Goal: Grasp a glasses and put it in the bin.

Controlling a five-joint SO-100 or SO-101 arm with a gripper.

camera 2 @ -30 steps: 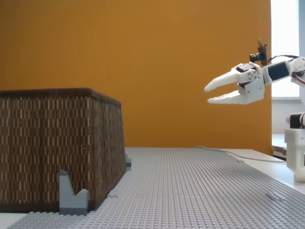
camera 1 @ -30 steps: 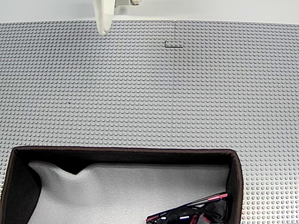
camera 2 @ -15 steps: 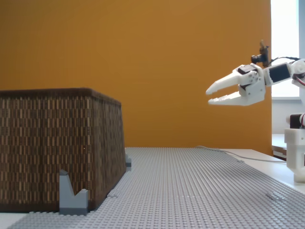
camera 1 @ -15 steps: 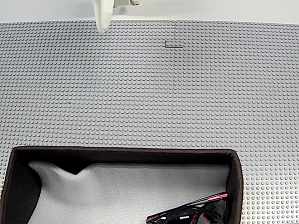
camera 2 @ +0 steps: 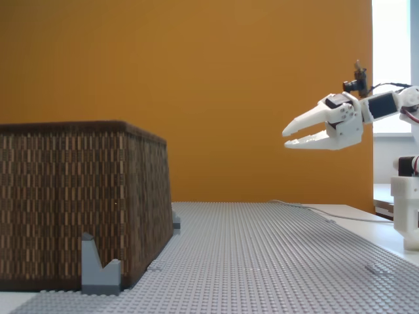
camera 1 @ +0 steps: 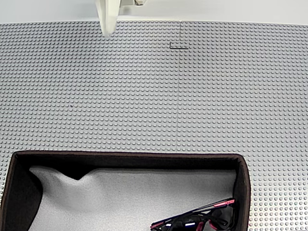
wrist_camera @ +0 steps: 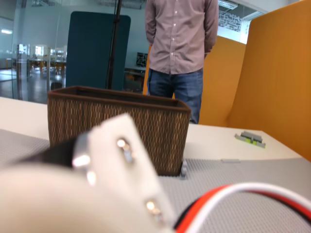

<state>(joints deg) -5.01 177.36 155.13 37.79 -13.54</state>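
Observation:
The black sunglasses (camera 1: pixel 195 221) with pink-red temple accents lie inside the bin (camera 1: pixel 125 155), on its grey lining in the lower right corner of a fixed view. In another fixed view the bin (camera 2: pixel 78 196) shows its brown woven wall at the left. My white gripper (camera 2: pixel 285 139) hangs high in the air far to the right of the bin, holding nothing, its fingers only a narrow gap apart. Its tip (camera 1: pixel 106 31) pokes in at the top edge of a fixed view. The wrist view shows the bin (wrist_camera: pixel 116 121) beyond my blurred gripper body.
A grey studded baseplate (camera 1: pixel 178 96) covers the table. A grey bracket brick (camera 2: pixel 98 268) stands against the bin's wall. A person (wrist_camera: pixel 180 48) stands behind the bin. Small grey and green pieces (wrist_camera: pixel 250 138) lie at the right. The arm's base (camera 2: pixel 406 216) is at the far right.
The gripper's fingers have closed from wide apart to a narrow gap, and the gripper has dipped slightly. The sunglasses and bin have not moved.

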